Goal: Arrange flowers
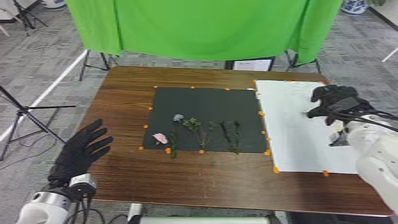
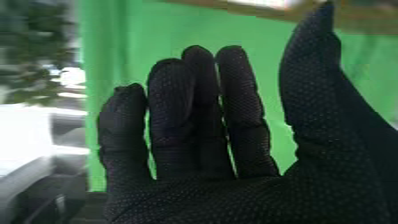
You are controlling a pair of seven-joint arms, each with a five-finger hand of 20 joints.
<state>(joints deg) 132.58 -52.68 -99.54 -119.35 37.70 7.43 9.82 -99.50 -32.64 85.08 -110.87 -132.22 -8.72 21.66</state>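
In the head view, my left hand (image 1: 82, 151) is at the table's left side, its fingers straight and holding nothing. My right hand (image 1: 336, 100) is over the upper part of the white sheet (image 1: 298, 145) on the right, away from the flowers. Several stems lie side by side on the black mat (image 1: 209, 100): one with a pink bloom (image 1: 160, 138) beside it, one under a pale blue-grey bloom (image 1: 179, 118), and green leafy stems (image 1: 194, 122). In the right wrist view, my right hand (image 2: 204, 150) has its fingers extended upward and nothing between them and the thumb.
Orange tabs (image 1: 267, 152) mark the edges of the mat and sheet. A small dark and grey object (image 1: 338, 138) is attached to my right wrist. Green cloth (image 1: 204, 30) hangs behind the brown table (image 1: 195, 185). A tripod (image 1: 28, 109) stands at the left.
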